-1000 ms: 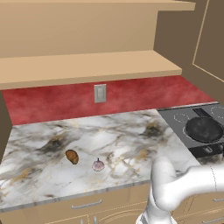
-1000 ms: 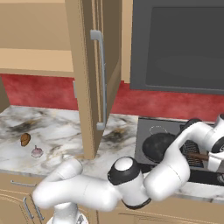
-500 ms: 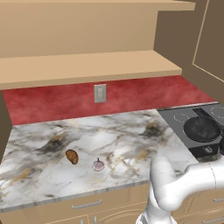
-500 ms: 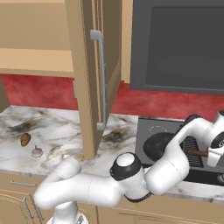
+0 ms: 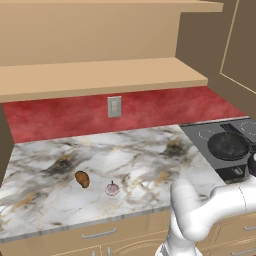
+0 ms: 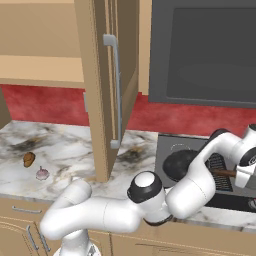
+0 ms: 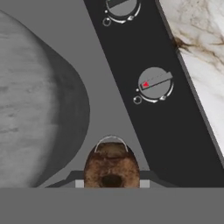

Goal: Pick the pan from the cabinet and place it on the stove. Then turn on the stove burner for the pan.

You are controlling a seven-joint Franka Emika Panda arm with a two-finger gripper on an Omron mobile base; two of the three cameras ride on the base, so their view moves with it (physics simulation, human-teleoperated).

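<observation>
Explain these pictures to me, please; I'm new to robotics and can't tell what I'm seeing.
The white jointed machine is a robot arm in a simulated kitchen. Two cameras ride on its base, looking over it from left and right; the third sits on its hand. On the marble counter lie a brown lump and a garlic bulb. The dark pan sits on the stove. In the hand view the end effector appears closed on the pan's brown handle, beside a knob.
</observation>
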